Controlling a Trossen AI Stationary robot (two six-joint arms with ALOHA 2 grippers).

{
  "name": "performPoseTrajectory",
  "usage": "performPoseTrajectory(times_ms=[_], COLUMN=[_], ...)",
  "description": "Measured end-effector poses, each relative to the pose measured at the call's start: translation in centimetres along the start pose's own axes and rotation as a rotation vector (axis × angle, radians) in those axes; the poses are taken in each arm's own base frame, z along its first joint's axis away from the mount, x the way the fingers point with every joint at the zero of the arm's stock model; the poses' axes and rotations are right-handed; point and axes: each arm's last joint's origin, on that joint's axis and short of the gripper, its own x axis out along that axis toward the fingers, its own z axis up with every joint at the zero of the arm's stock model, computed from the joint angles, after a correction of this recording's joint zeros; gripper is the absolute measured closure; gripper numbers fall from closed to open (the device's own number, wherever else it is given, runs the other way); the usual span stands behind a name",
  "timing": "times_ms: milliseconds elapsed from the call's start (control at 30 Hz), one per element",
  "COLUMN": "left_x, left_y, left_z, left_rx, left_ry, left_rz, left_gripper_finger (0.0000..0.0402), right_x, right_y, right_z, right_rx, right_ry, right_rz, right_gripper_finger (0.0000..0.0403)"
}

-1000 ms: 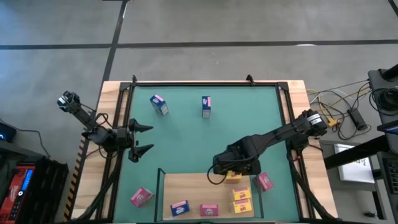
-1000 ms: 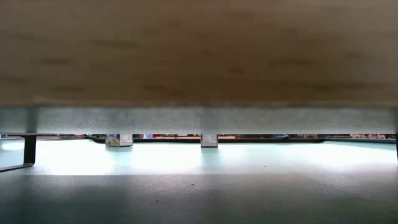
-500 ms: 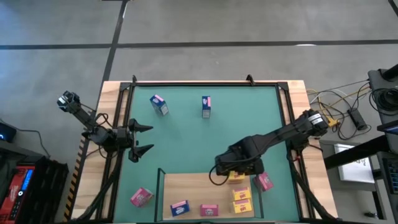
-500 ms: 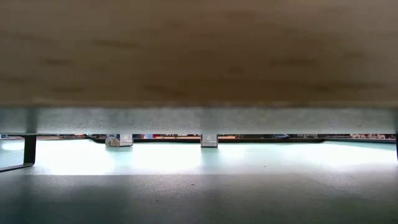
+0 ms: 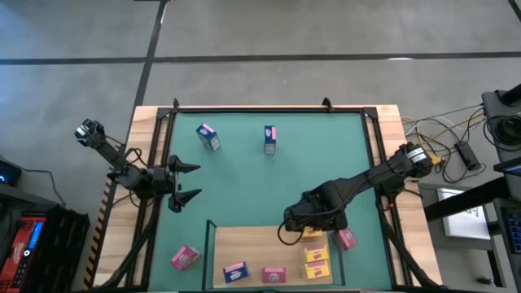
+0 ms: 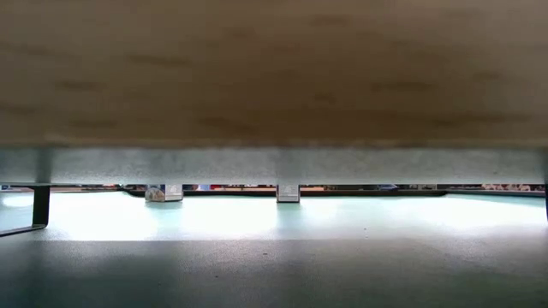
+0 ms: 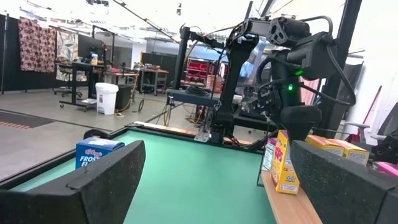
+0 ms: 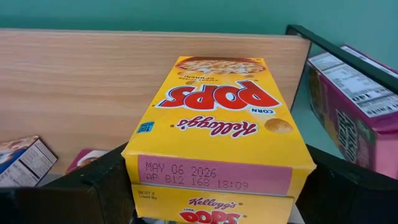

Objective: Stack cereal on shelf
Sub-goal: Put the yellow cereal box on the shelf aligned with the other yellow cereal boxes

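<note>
Slowly, the right gripper (image 5: 308, 230) has slid a little to the right along the shelf's far edge since a second ago, and the yellow box went with it. Nothing else has moved.

Going left to right, the left gripper (image 5: 189, 182) hangs over the left side of the green mat (image 5: 269, 179). Its fingers (image 7: 102, 180) are spread wide and hold nothing.

From above I can count nine cereal boxes. Three are blue, three are pink and three are yellow.

One pink box (image 5: 185, 258) lies on the mat, near and to the left, just off the shelf. One blue box (image 5: 208, 137) stands at the far side of the mat. A second blue box (image 5: 270, 139) stands to its right, a bit apart from it.

The shelf (image 5: 244, 244) is a flat board of light wood with thin dark posts. It sits at the near edge of the mat. On it lie another blue box (image 5: 235, 271) and, to its right, a second pink box (image 5: 274, 275). Further right two yellow boxes (image 5: 316, 261) lie side by side.

The right gripper is mostly open and grips a yellow box (image 8: 217, 134) at the shelf's far right end. That box says Corn Pops. A pink box (image 5: 346, 238) lies just to its right, at the edge of the shelf.
</note>
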Motion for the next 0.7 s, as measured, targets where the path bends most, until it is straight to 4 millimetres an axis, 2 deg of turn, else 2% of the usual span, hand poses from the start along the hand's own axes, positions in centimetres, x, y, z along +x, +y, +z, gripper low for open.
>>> performPoseTrajectory(times_ms=[700], left_x=[0.0], left_y=[-0.01], left_z=[-0.02], left_rx=[0.002], left_ry=[0.001], left_rz=[0.0], left_gripper_finger=[0.0018], right_x=[0.51], right_y=[-0.23], right_z=[-0.58], right_rx=[-0.017], right_ry=[0.006], right_rz=[0.001], right_gripper_finger=[0.0071])
